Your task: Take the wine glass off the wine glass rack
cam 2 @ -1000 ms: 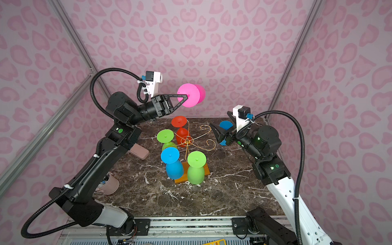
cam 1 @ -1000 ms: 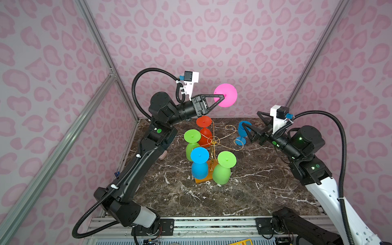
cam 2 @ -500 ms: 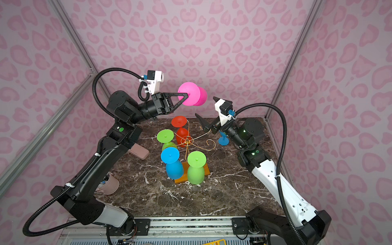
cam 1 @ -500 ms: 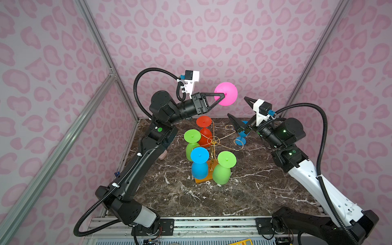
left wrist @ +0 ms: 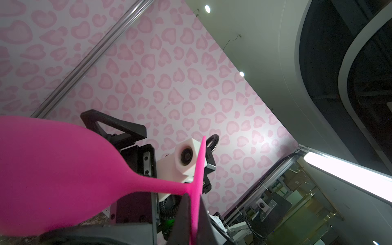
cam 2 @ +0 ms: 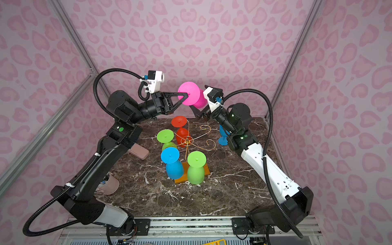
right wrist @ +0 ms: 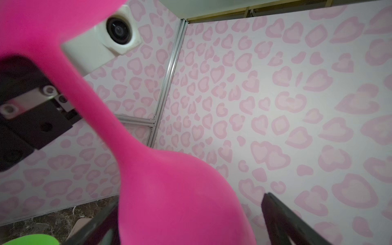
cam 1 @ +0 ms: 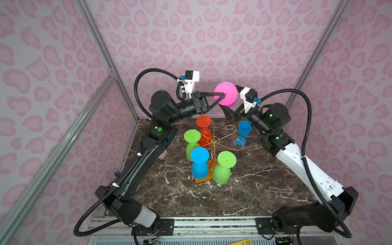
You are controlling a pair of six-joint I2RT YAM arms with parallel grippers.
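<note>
The dark marble surface (cam 1: 265, 191) carries the wine glass rack (cam 1: 214, 141), and both arms rise from its near edge to meet high over the far side. The left arm (cam 1: 144, 161) bends up at the elbow, and its wrist reaches roughly level toward the middle. The right arm (cam 1: 297, 161) leans in from the opposite side with its wrist tipped upward. On the rack's gold scrolls 4 glasses (cam 1: 199, 163) hang bowl-down, and 1 blue glass (cam 1: 244, 131) stands upright on the surface near a scroll's end. The pink wine glass (cam 1: 230, 97) is clear of the rack, held on its side in the air above it, foot toward the left arm. It looks like matte moulded plastic: light, stiff and unlikely to shatter, yet smooth enough to pivot in a thin pinch. The left jaws are closed on the rim of its flat foot, a narrow hold, so the bowl or stem would be surer. The right jaws stand wide, 1 on each side of the bowl. I cannot tell whether they touch it.
</note>
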